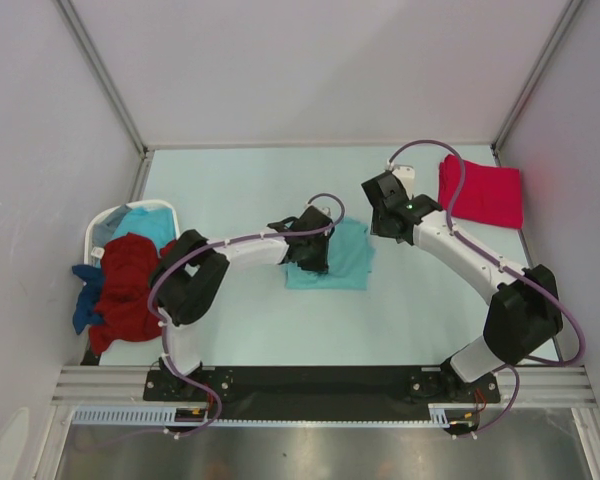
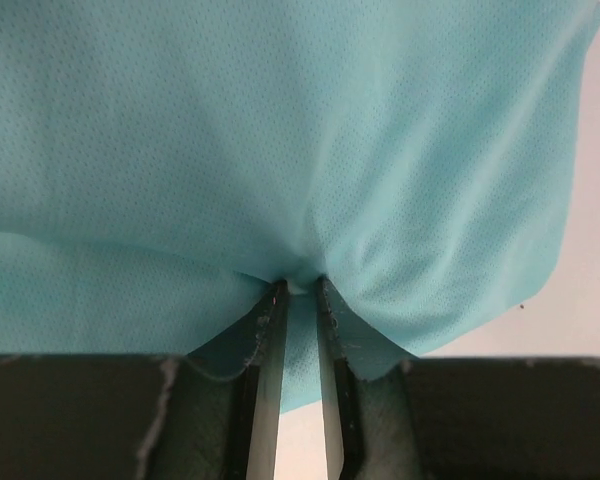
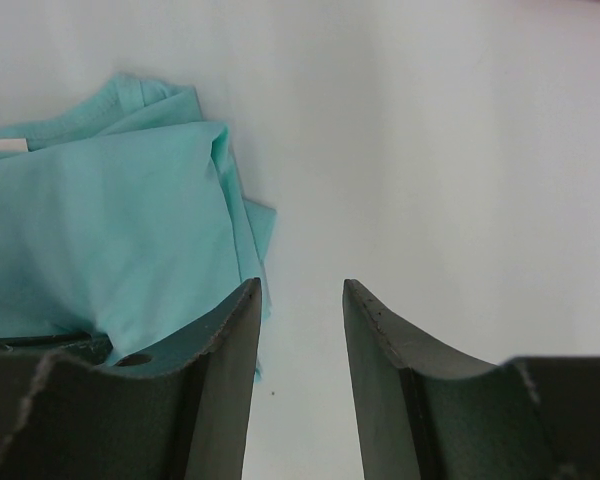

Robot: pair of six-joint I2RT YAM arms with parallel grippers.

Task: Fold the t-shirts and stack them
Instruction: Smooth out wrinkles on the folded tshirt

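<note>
A light teal t-shirt point(image 1: 348, 256) lies partly folded at the middle of the table. My left gripper point(image 1: 310, 250) sits over its left side, and in the left wrist view the jaws point(image 2: 300, 287) are shut on a pinched fold of the teal cloth point(image 2: 280, 140). My right gripper point(image 1: 384, 218) hovers just right of the shirt's far corner. It stands open point(image 3: 300, 290) with only bare table between its fingers, and the teal shirt point(image 3: 110, 240) is to its left. A bright pinkish-red t-shirt point(image 1: 482, 192) lies folded at the back right.
A white laundry basket point(image 1: 102, 226) stands at the left edge. It holds a dark red shirt point(image 1: 128, 285) and a light blue one point(image 1: 148, 226). A blue shirt point(image 1: 84, 306) hangs over its side. White walls close in the table's sides and back.
</note>
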